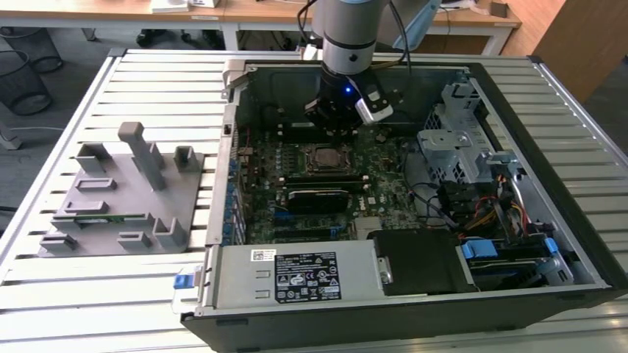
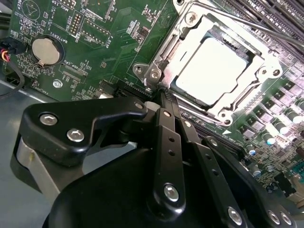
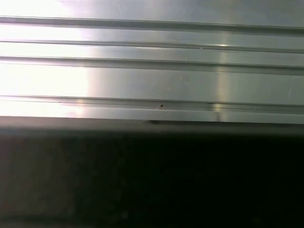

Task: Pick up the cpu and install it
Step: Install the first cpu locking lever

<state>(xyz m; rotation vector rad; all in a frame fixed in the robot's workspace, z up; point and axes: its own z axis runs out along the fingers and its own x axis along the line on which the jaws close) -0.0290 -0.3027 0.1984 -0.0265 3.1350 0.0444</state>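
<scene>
Cpu (image 2: 219, 70) seated within socket frame (image 2: 156, 71), fingers (image 2: 167, 102) pressed together, empty, just beside frame's edge.

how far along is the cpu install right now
Done, it seems: the cpu lies flat inside the socket frame on the motherboard. In hand: nothing; the gripper, fingers together, sits beside the socket. Left: the frame's retention looks unlatched, though that's hard to confirm.

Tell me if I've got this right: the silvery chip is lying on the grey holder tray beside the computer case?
Not quite. The silvery cpu is lying in the motherboard socket inside the computer case, as the second wrist view shows, not on the tray.
</scene>
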